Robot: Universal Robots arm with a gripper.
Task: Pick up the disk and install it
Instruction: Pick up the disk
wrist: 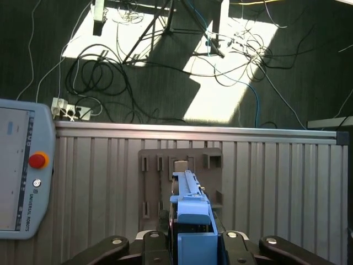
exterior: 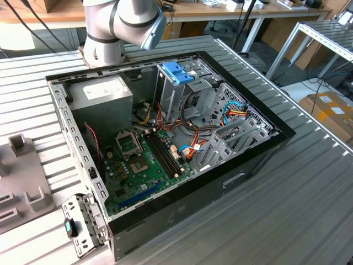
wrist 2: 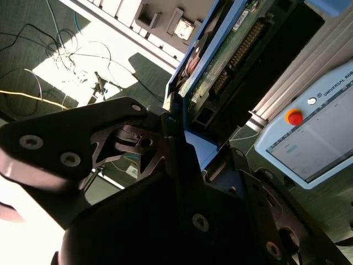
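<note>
Disk (wrist: pixel 190 212) is clamped edge-up in the gripper (wrist: pixel 191 244), with the blue rail toward the first wrist view and the green circuit-board side showing in the second. It's over a grey holder (wrist: pixel 179 163) on the ribbed table (wrist: pixel 276 187); they don't touch. A pendant (wrist: pixel 22 165) with a red button lies off to the side. In the exterior view the arm (exterior: pixel 118 25) stands behind the open PC case (exterior: pixel 259 149), near the grey box (exterior: pixel 105 102) with a white sticker and the blue-topped cage (exterior: pixel 179 72).

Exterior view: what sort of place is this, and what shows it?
Probably a robotics lab: a robot arm beside an opened computer case on a ribbed metal table; in both wrist views its claw holds the disk.
</note>
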